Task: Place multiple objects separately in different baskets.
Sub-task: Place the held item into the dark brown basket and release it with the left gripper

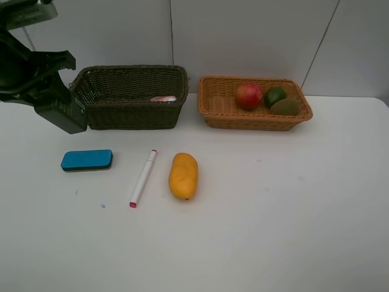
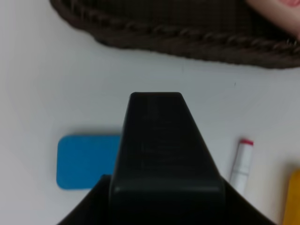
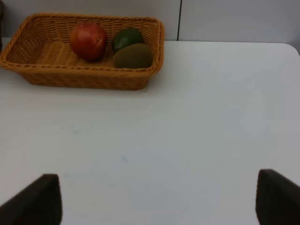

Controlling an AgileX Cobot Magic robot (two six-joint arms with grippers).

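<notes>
At the far left, above the table, my left gripper (image 1: 41,85) is shut on a dark box-shaped block, just left of the dark olive-brown basket (image 1: 130,114). The block (image 2: 161,150) fills the middle of the left wrist view and hides the fingers. A pink small bottle (image 1: 163,98) lies inside that basket. On the table lie the blue eraser (image 1: 86,160), the white pink-tipped marker (image 1: 143,177) and the mango (image 1: 183,176). The orange-tan basket (image 1: 255,121) holds the red fruit (image 1: 248,95), lime (image 1: 275,95) and kiwi (image 1: 284,107). My right gripper (image 3: 157,201) is open over bare table.
The white table (image 1: 273,213) reaches the grey panelled wall (image 1: 243,36) behind both baskets. The right arm does not show in the exterior high view.
</notes>
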